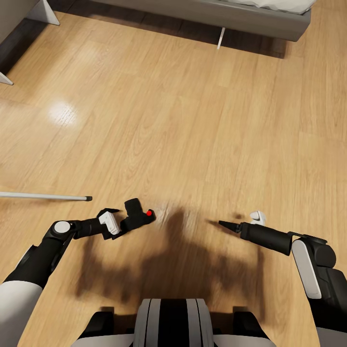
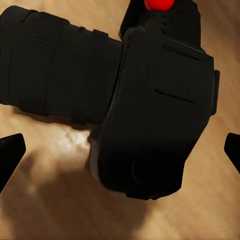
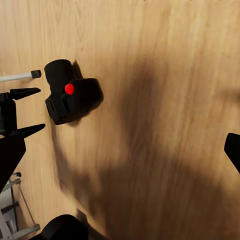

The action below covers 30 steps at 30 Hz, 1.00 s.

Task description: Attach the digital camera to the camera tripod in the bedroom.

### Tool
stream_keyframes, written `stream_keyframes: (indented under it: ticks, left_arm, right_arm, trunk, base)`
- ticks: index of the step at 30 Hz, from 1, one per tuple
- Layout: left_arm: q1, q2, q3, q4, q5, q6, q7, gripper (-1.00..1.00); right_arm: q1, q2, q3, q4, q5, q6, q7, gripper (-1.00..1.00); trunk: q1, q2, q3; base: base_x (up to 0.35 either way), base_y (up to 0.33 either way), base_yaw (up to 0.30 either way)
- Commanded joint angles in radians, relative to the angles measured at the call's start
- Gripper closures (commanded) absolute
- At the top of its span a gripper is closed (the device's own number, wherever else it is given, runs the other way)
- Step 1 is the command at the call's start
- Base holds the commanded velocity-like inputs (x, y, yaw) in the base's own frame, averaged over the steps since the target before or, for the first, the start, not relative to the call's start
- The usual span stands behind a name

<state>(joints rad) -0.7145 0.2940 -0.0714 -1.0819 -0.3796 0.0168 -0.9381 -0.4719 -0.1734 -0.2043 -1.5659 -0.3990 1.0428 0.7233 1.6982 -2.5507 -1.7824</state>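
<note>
Digital camera (image 1: 139,217) lies on the wood floor (image 1: 193,125), lower left of centre in the head view, red button (image 1: 149,212) facing up. Left gripper (image 1: 115,219) is right beside it, fingers spread; whether they touch the body, cannot tell. Right gripper (image 1: 226,224) hovers lower right, well apart from the camera; finger state cannot be told. A tripod leg (image 1: 46,196) enters at the left edge. Grey bed frame (image 1: 217,14) along the top.
</note>
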Motion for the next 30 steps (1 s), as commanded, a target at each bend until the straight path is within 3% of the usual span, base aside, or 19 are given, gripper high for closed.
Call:
stream_keyframes:
  ticks: [1, 4, 6, 10, 14, 19, 30]
  left_arm:
    - [0.000, 0.001, -0.001, -0.001, -0.004, 0.002, -0.002, -1.00]
    - [0.000, 0.001, 0.000, -0.001, -0.012, 0.002, -0.001, -1.00]
    - [0.000, -0.002, 0.002, 0.004, -0.047, 0.002, 0.003, -1.00]
    - [0.000, -0.005, 0.003, 0.022, -0.078, 0.001, 0.019, -1.00]
    - [0.000, -0.014, 0.001, 0.078, -0.115, -0.001, 0.083, -1.00]
    - [0.000, -0.024, 0.000, 0.110, -0.127, -0.005, 0.115, -1.00]
    - [0.000, -0.028, -0.001, 0.119, -0.131, -0.007, 0.126, -1.00]
  right_arm:
    - [-0.001, 0.000, -0.001, 0.000, 0.004, 0.004, 0.007, -1.00]
    - [-0.001, 0.000, -0.001, 0.000, 0.004, 0.004, 0.007, -1.00]
    - [-0.001, 0.000, -0.001, 0.000, 0.002, 0.004, 0.007, -1.00]
    - [-0.001, 0.000, -0.001, 0.000, 0.001, 0.004, 0.007, -1.00]
    - [-0.001, 0.000, -0.001, 0.000, -0.002, 0.004, 0.007, -1.00]
    - [-0.001, -0.001, -0.002, 0.000, -0.003, 0.004, 0.007, -1.00]
    - [-0.001, 0.000, -0.002, 0.000, -0.004, 0.004, 0.007, -1.00]
  trunk:
    - [0.000, 0.000, 0.000]
    - [0.000, 0.000, 0.000]
    - [0.000, 0.000, 0.000]
    - [0.000, 0.000, 0.000]
    - [0.000, 0.000, 0.000]
    - [0.000, 0.000, 0.000]
    - [0.000, 0.000, 0.000]
  base:
    - [0.000, 0.000, 0.000]
    - [0.000, 0.000, 0.000]
    - [0.000, 0.000, 0.000]
    - [0.000, 0.000, 0.000]
    - [0.000, 0.000, 0.000]
    - [0.000, 0.000, 0.000]
    - [0.000, 0.000, 0.000]
